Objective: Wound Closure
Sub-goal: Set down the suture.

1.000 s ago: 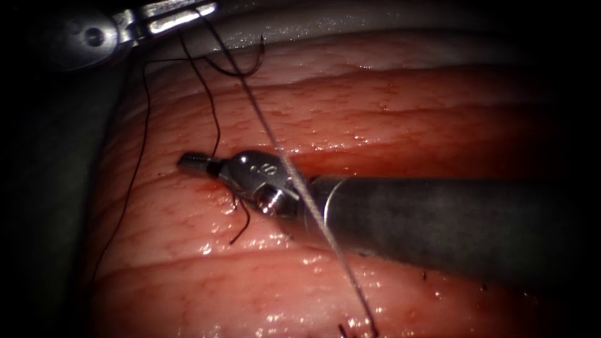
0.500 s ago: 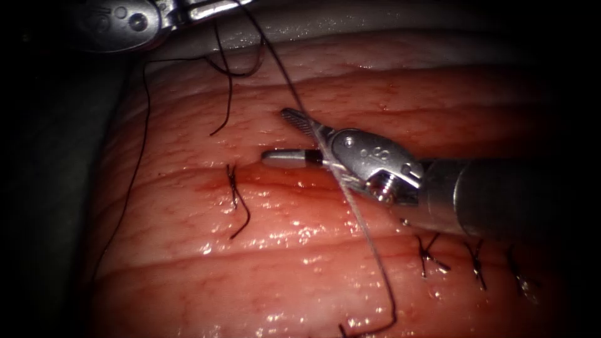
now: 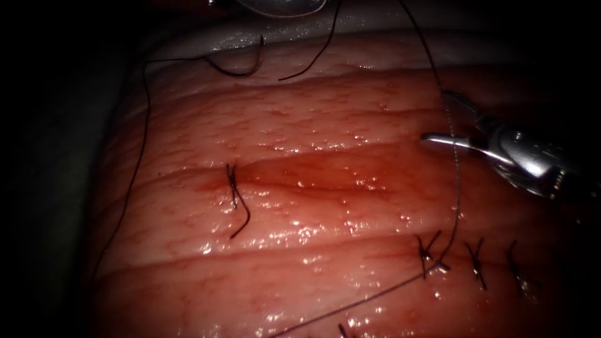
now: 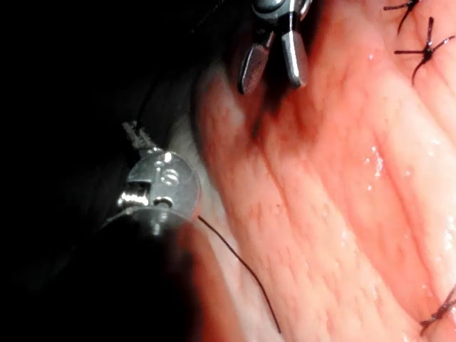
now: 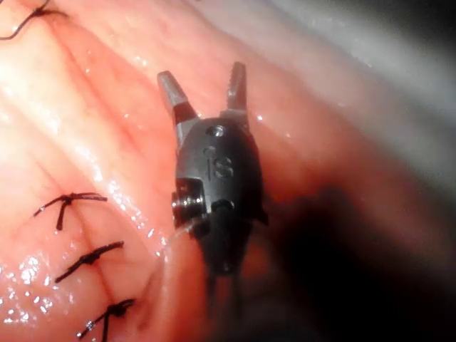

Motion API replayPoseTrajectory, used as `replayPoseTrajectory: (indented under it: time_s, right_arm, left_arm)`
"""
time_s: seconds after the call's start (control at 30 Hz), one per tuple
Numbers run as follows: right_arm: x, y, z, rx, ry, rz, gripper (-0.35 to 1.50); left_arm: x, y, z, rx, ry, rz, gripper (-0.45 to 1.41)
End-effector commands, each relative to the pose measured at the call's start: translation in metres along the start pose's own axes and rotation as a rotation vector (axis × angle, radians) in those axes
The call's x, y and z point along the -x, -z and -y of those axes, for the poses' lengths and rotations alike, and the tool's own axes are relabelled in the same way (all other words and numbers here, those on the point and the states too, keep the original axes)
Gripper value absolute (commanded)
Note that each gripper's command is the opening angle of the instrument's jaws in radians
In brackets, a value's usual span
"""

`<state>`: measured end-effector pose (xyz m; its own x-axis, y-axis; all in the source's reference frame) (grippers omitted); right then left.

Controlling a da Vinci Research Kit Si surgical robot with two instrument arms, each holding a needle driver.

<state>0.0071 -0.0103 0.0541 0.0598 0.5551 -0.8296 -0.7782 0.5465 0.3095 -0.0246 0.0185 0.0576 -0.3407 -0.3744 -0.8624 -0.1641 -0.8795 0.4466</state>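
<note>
- The needle (image 3: 250,66) lies on the tissue (image 3: 313,112) in the upper left of the endoscope frame, close to the tissue's pale far edge. Its dark curve opens upward and one end points up. Neither tool holds it, and it is not clear whether any part of it sits in the tissue.
- A dark thread (image 3: 145,125) runs left from the needle, then drops down the left flank of the tissue toward the lower left.
- A second, long strand (image 3: 457,181) comes in from the top edge right of centre. It falls past the right tool, bends at the lower right stitches and slants off to the bottom edge near the middle.
- A short loose end of thread (image 3: 313,59) hangs from the top edge and rests on the tissue just right of the needle.
- One knotted stitch (image 3: 233,181) with a curling tail sits left of centre, at the end of a band of red fluid (image 3: 325,178).
- A row of three stitches (image 3: 476,263) stands at the lower right.
- The right tool (image 3: 435,116) enters from the right edge, at mid height. Its jaws are spread wide and grip nothing, and the long strand crosses in front of them. The right wrist view (image 5: 201,75) shows the same wide gap with only tissue behind it.
- The left tool (image 3: 275,6) barely shows at the top edge, above the needle. What it holds cannot be told.
</note>
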Motion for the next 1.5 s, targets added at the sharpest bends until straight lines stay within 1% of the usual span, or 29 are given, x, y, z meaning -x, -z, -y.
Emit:
replayPoseTrajectory:
  time_s: [0.03,0.07,0.2,0.33,0.43,0.53,0.67,0.8,1.0,1.07,1.13,1.17,1.2,1.23,1.3,1.33,1.37,1.43,1.5]
  right_arm:
    - [0.0004,0.0000,-0.0011,0.021,0.014,0.011,0.98]
    - [0.0002,0.0007,-0.0022,0.051,0.033,0.022,0.98]
    - [0.0003,0.0018,-0.0036,0.107,0.053,0.038,0.98]
    - [0.0006,0.0030,-0.0048,0.187,0.084,0.063,0.90]
    - [0.0008,0.0040,-0.0059,0.232,0.091,0.073,0.86]
    - [0.0007,0.0052,-0.0072,0.286,0.096,0.095,0.86]
    - [0.0002,0.0062,-0.0088,0.309,0.095,0.094,0.86]
    - [-0.0011,0.0066,-0.0098,0.326,0.102,0.092,0.85]
    - [-0.0035,0.0060,-0.0099,0.313,0.100,0.068,0.83]
    - [-0.0044,0.0054,-0.0097,0.305,0.092,0.051,0.90]
    - [-0.0051,0.0047,-0.0092,0.294,0.089,0.042,1.03]
    - [-0.0053,0.0043,-0.0089,0.285,0.088,0.040,1.03]
    - [-0.0055,0.0040,-0.0085,0.276,0.088,0.037,1.01]
    - [-0.0057,0.0036,-0.0081,0.267,0.088,0.033,0.98]
    - [-0.0058,0.0030,-0.0075,0.252,0.088,0.026,0.91]
    - [-0.0058,0.0027,-0.0071,0.244,0.089,0.021,0.91]
    - [-0.0057,0.0024,-0.0068,0.237,0.089,0.017,0.91]
    - [-0.0057,0.0019,-0.0064,0.234,0.090,0.014,0.98]
    - [-0.0055,0.0013,-0.0059,0.241,0.091,0.013,1.10]
  left_arm:
    - [0.0004,-0.0021,0.0001,0.008,-0.018,-0.002,-0.45]
    - [0.0005,-0.0040,-0.0003,0.018,-0.027,-0.009,-0.45]
    - [0.0014,-0.0078,-0.0013,0.048,-0.057,-0.023,-0.45]
    - [0.0024,-0.0123,-0.0025,0.043,-0.100,-0.056,-0.45]
    - [0.0029,-0.0155,-0.0039,0.079,-0.125,-0.070,-0.45]
    - [0.0035,-0.0177,-0.0058,0.129,-0.157,-0.073,-0.45]
    - [0.0048,-0.0185,-0.0089,0.168,-0.199,-0.067,-0.45]
    - [0.0065,-0.0182,-0.0122,0.202,-0.176,-0.060,-0.45]
    - [0.0085,-0.0172,-0.0176,0.257,-0.117,-0.043,-0.45]
    - [0.0089,-0.0171,-0.0195,0.293,-0.083,-0.033,-0.45]
    - [0.0090,-0.0171,-0.0206,0.318,-0.024,-0.020,0.29]
    - [0.0090,-0.0171,-0.0210,0.318,0.019,-0.015,0.51]
    - [0.0090,-0.0170,-0.0213,0.317,0.075,-0.006,0.64]
    - [0.0089,-0.0168,-0.0214,0.318,0.134,-0.006,0.83]
    - [0.0085,-0.0163,-0.0213,0.300,0.212,-0.019,1.06]
    - [0.0083,-0.0160,-0.0211,0.290,0.243,-0.024,1.13]
    - [0.0080,-0.0156,-0.0209,0.284,0.274,-0.029,1.18]
    - [0.0074,-0.0145,-0.0205,0.278,0.319,-0.044,1.25]
    - [0.0066,-0.0133,-0.0201,0.275,0.353,-0.056,1.28]
